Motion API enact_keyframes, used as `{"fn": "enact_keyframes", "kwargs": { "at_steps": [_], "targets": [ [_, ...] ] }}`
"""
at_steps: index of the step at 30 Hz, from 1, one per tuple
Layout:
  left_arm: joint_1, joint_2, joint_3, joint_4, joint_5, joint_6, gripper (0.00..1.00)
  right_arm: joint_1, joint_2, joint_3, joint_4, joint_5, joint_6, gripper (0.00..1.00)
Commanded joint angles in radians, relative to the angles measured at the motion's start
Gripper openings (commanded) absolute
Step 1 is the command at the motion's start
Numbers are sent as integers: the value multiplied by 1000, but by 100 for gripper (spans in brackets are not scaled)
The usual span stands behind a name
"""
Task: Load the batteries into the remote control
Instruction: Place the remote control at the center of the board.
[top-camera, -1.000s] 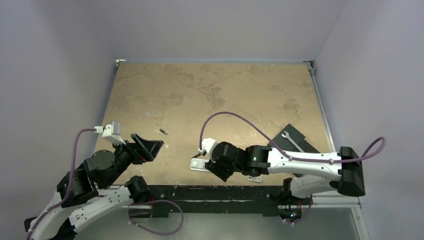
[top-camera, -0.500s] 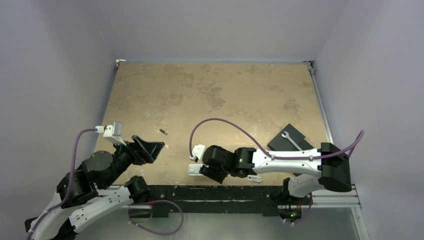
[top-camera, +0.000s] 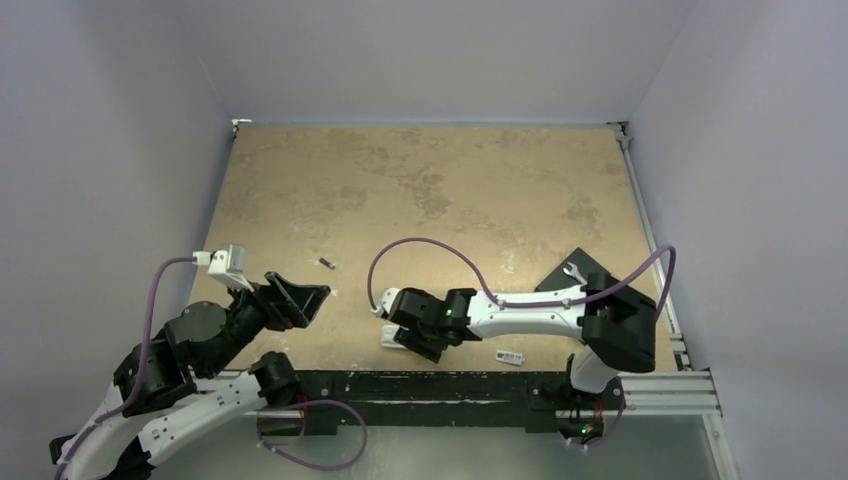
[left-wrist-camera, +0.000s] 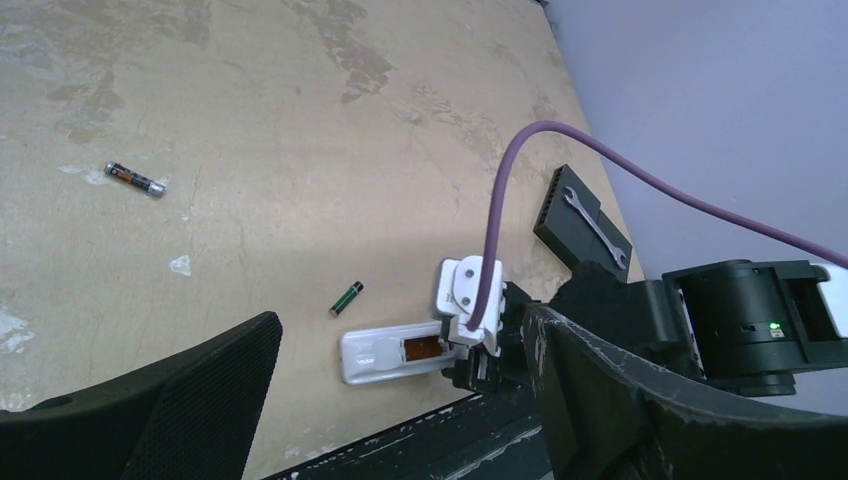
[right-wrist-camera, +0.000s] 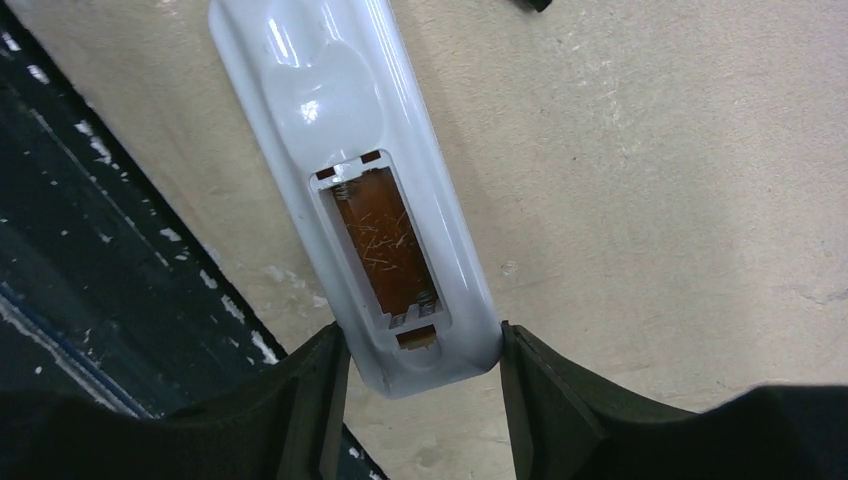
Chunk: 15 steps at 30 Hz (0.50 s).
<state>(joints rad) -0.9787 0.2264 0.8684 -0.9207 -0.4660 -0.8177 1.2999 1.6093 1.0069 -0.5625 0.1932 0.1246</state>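
Note:
The white remote control (right-wrist-camera: 360, 180) lies back up near the table's front edge, its open compartment showing bare brown inside. My right gripper (right-wrist-camera: 420, 350) is shut on its near end, one finger against each side; from above the gripper (top-camera: 412, 335) covers most of the remote (top-camera: 386, 338). Two batteries lie loose: a dark one (left-wrist-camera: 136, 179) further out on the table (top-camera: 326, 264), and a green one (left-wrist-camera: 345, 298) just beyond the remote (left-wrist-camera: 385, 355). My left gripper (top-camera: 300, 295) hovers open to the left, holding nothing.
A small white cover piece (top-camera: 510, 356) lies by the front edge, right of the remote. A black holder with a wrench (top-camera: 580, 275) sits at the right. The black front rail (top-camera: 430, 385) runs just beside the remote.
My right arm has come down towards the table, taking the remote with it. The left arm has stayed still.

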Motion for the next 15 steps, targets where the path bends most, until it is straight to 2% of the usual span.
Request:
{"fn": "enact_keyframes", "kwargs": {
  "at_steps": [1, 3, 8, 10, 11, 12, 13, 15],
  "targets": [
    [-6, -4, -6, 47, 12, 27, 91, -11, 35, 52, -43, 20, 16, 0],
    [-8, -2, -6, 49, 13, 29, 91, -11, 48, 56, -46, 0, 11, 2],
    [-7, -1, -8, 51, 15, 37, 92, -11, 32, 51, -37, -11, 14, 27],
    [-6, -1, -7, 53, 16, 38, 92, -11, 12, 46, -31, -11, 20, 43],
    [-7, 0, -8, 53, 17, 39, 93, -11, 3, 43, -29, -10, 23, 65],
    [-7, 1, -8, 53, 17, 39, 94, -11, -7, 41, -28, -9, 25, 95],
    [-7, 1, -7, 53, 17, 40, 94, -11, -17, 39, -28, -12, 28, 98],
    [-7, 1, -8, 53, 17, 38, 95, -11, -37, 36, -31, -11, 33, 99]
  ]
}}
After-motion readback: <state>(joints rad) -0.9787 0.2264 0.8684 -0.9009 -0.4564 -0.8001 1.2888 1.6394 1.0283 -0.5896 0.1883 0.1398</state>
